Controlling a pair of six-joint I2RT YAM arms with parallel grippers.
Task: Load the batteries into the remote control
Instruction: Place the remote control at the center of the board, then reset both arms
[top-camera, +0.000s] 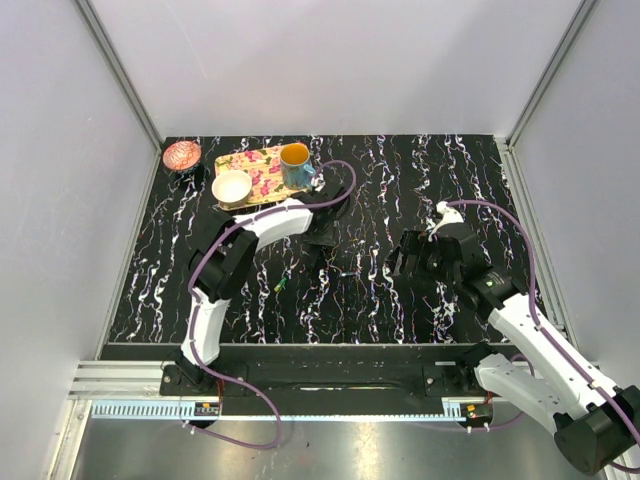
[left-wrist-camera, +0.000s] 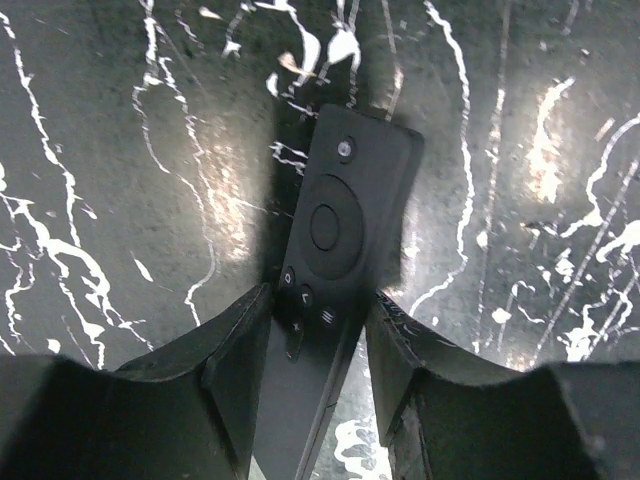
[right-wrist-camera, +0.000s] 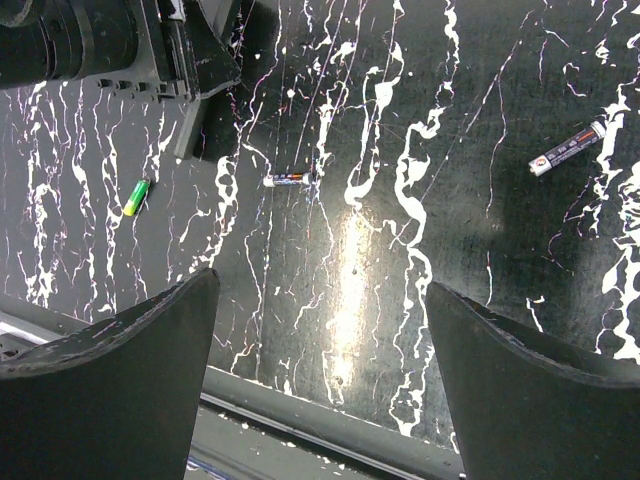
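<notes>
My left gripper (top-camera: 322, 236) is shut on the black remote control (left-wrist-camera: 335, 220), button side up, its lower half between the fingers (left-wrist-camera: 240, 350). The remote is tilted above the table; it also shows in the right wrist view (right-wrist-camera: 190, 130). My right gripper (top-camera: 403, 265) is open and empty above the marbled table, its fingers (right-wrist-camera: 120, 370) wide apart. A green battery (right-wrist-camera: 136, 196) lies left of a dark orange-ended battery (right-wrist-camera: 288, 179). Another battery (right-wrist-camera: 567, 149) lies far to the right. The green battery also shows in the top view (top-camera: 281, 285).
A floral yellow tray (top-camera: 245, 158) at the back left carries a blue mug (top-camera: 296, 165) and a white bowl (top-camera: 231, 186). A pink bowl (top-camera: 181, 155) sits in the back left corner. The table's front edge rail (right-wrist-camera: 330, 435) runs under my right gripper.
</notes>
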